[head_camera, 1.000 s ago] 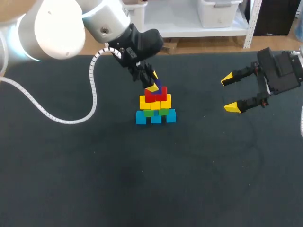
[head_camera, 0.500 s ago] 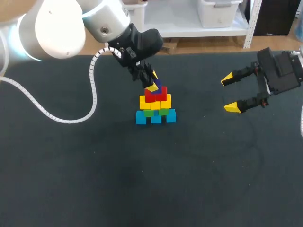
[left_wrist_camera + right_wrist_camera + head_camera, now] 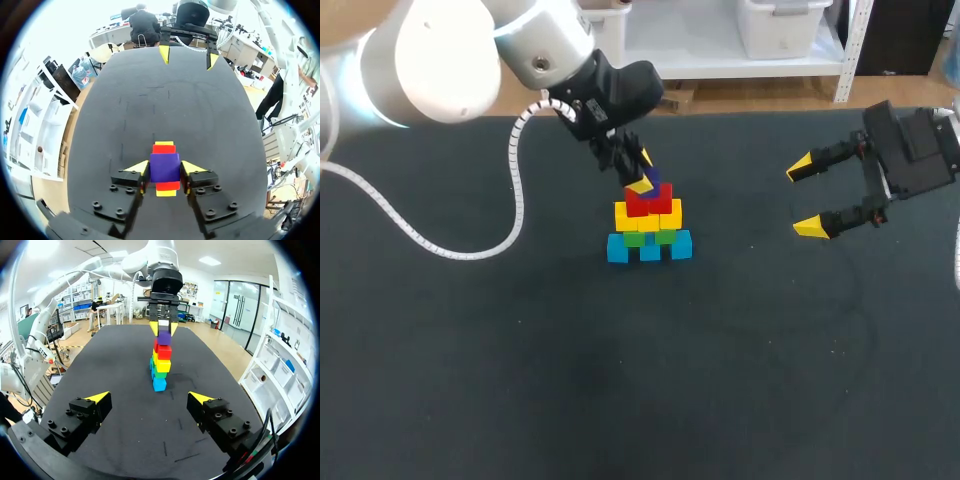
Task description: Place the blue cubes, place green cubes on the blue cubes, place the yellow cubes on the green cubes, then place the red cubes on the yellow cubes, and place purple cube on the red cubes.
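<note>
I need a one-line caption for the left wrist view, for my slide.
Left gripper shut on the purple cube just above the red cubes; open right gripper across the table.

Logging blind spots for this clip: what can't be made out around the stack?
Head view: left claw covers most of the purple cube.
Left wrist view: purple cube hides the green cubes and blue cubes below.
Right wrist view: the stack's far side is hidden; layer counts unclear.

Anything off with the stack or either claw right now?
Nothing stands out. The tower stands upright, colours in order; the left claw is shut on the purple cube at its top. The right claw is open, well clear.
</note>
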